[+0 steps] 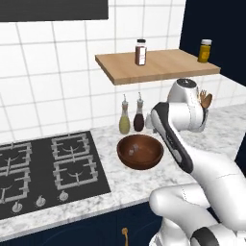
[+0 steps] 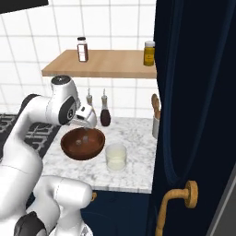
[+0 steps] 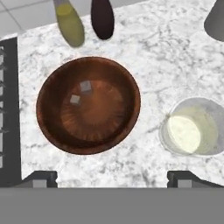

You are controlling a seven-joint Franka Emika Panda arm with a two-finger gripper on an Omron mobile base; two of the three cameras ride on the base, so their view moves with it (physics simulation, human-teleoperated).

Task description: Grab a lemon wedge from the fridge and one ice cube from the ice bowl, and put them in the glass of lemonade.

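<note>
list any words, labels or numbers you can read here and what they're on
None can be read.
Brown jar on the wooden shelf: pale label band, too blurred to read.
Yellow jar: no text legible.
Oil bottles, ice bowl, glass of lemonade: no markings visible.

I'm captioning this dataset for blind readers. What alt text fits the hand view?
Seen from above, a wide round dark brown wooden bowl holding two pale ice cubes sits on a white marble counter, with a clear glass of pale yellow lemonade to its right. The open jaws' tips show at the bottom edge.
</note>
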